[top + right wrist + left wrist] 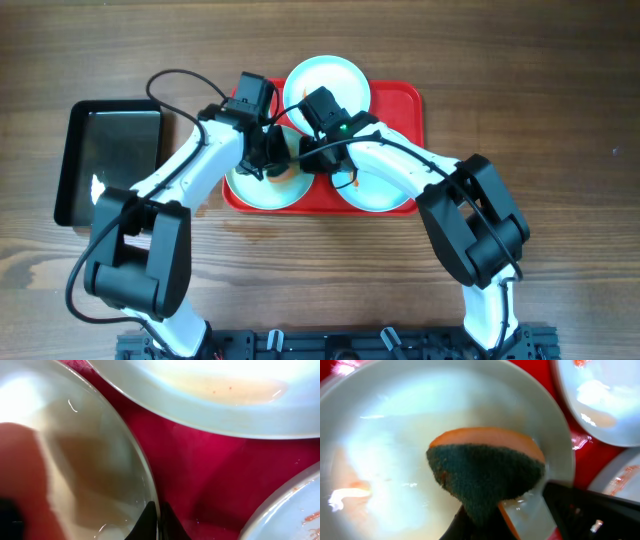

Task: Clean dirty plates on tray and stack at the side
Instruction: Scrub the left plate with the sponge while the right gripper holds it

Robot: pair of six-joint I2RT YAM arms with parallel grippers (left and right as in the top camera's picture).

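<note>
Three white plates lie on the red tray (pixel 406 102): a far one (pixel 327 82), a near-left one (pixel 256 190) and a near-right one (pixel 378 192) with orange smears. My left gripper (pixel 270 155) (pixel 480 527) is shut on a green and orange sponge (pixel 485 472), which is pressed into the near-left plate (pixel 395 445). Across that plate's right rim, my right gripper (pixel 304 152) (pixel 159 519) is shut, pinching the edge of the plate (pixel 85 460). In the right wrist view the far plate (pixel 225 390) shows a pale orange film, and the smeared plate (pixel 295 510) sits at the corner.
A black rectangular pan (pixel 108 160) lies on the wooden table left of the tray. Both arms cross over the tray's middle. The right gripper's dark body (pixel 592 512) sits close beside the sponge.
</note>
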